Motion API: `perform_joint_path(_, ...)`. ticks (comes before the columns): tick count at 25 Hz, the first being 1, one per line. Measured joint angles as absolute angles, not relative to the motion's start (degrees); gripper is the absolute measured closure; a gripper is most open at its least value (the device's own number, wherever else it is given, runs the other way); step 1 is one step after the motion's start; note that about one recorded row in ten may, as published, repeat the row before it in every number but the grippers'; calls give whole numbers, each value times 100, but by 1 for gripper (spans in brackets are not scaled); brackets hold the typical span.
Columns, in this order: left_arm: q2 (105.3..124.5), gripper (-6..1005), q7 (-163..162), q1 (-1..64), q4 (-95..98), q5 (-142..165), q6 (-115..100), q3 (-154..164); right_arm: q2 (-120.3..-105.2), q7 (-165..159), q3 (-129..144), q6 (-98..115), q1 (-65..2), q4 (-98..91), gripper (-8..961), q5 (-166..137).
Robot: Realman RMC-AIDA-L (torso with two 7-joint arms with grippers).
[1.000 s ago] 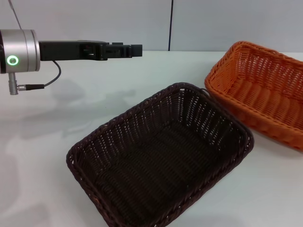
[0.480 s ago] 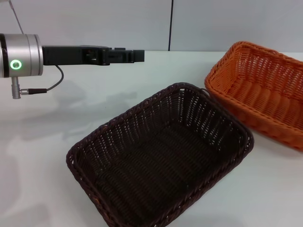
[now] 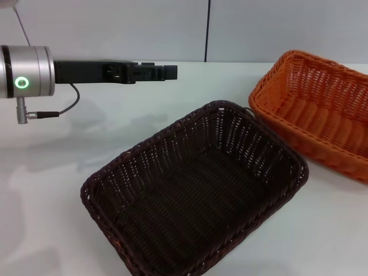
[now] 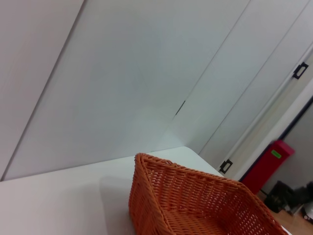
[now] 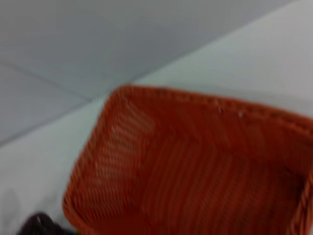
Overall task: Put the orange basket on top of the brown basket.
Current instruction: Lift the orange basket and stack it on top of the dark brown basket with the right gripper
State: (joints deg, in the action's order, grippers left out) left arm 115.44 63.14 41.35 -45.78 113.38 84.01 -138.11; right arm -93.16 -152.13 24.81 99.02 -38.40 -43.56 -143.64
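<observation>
The orange basket (image 3: 322, 109) sits on the white table at the right, beyond the brown basket's far right corner and almost touching it. It also shows in the left wrist view (image 4: 195, 200) and, from above, in the right wrist view (image 5: 195, 166). The brown basket (image 3: 195, 195) lies empty in the middle foreground, turned at an angle. My left gripper (image 3: 168, 72) reaches in level from the left, above the table, behind the brown basket and well left of the orange one. It holds nothing. My right gripper is out of view, and its camera looks down into the orange basket.
White table (image 3: 86, 144) all around the baskets, with a grey wall behind it. The left arm's silver wrist (image 3: 26, 80) with a green light and a cable hangs at the far left. A red object (image 4: 269, 164) stands far off by the wall.
My left arm has slid a little to the right and slightly lower. Neither basket has moved.
</observation>
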Motion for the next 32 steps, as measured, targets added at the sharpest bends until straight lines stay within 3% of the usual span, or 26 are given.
perform_joint_path(22, 11498, 135, 6389, 4192, -4336, 11340, 8374, -13798, -9404, -15253, 2823, 8890, -4056, -3257, 245, -15043)
perform_joint_path(30, 11495, 135, 6389, 4188, -4261, 11346, 8273, -13799, -9641, -15197, 2860, 8387, -3964, -3250, 253, -15047)
perform_joint_path(32, 11495, 135, 6389, 4188, -4250, 11346, 8248, -13799, -9726, -15128, 2875, 8299, -3928, -3339, 312, -15047)
